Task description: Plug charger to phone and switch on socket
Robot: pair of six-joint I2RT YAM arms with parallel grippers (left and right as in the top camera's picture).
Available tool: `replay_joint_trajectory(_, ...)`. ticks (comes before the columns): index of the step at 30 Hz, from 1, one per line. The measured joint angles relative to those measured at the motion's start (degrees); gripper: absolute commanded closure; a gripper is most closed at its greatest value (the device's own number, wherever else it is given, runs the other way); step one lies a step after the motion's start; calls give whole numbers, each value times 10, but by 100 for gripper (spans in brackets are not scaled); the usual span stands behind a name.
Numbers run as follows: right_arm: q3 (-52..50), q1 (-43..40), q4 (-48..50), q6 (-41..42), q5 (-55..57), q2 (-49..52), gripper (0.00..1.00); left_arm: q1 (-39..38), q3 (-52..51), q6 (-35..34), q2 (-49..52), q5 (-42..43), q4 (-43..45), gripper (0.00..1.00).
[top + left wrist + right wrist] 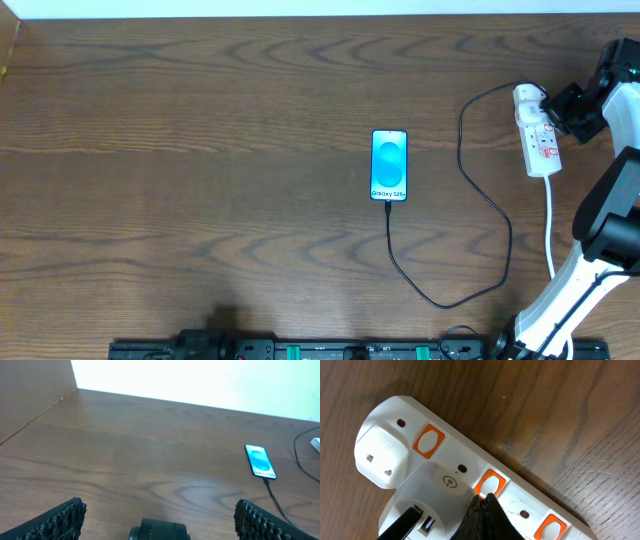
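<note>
My right claw (482, 505) is clenched, its two fingers pinched into one blunt point with nothing between them. I judge that is so it can poke rather than grip. The tip sits at the edge of an orange rocker switch (490, 484) on the socket (450, 450), right beside the white plug (435, 495) that the switch seems to serve. I cannot tell whether I am pressing it yet or only touching. The plug carries a small embossed round symbol but no words, and the red print on the strip is too small to read from overhead.

From that plug the charger (389, 228) loops loosely across the worktop (200, 150) and runs up into the bottom edge of the phone (389, 165). So the plugging step looks done, and the slack keeps the connector from being tugged. The phone lies flat mid-worktop, screen up, bright blue, reading "Galaxy S25".

Well away on the other side, my left claw (159, 510) hangs released and empty above bare wood, clear of the cable.
</note>
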Motion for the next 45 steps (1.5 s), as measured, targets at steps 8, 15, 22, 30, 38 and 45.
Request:
replay_joint_trajectory(8,2,2,7,0,1,20,99,0,0,0,0,0,-2,5)
replay_joint_trajectory(15,11,17,19,-2,48,33,99,0,0,0,0,0,0,5)
replay_joint_trajectory(22,14,25,-11,-10,57,19,99,0,0,0,0,0,0,5)
replay_joint_trajectory(30,9,33,-20,-17,67,-99,99,0,0,0,0,0,0,5)
replay_joint_trajectory(38,18,33,-22,-19,76,-70,99,0,0,0,0,0,0,5)
replay_joint_trajectory(45,11,33,-24,-19,78,-7,99,0,0,0,0,0,0,4)
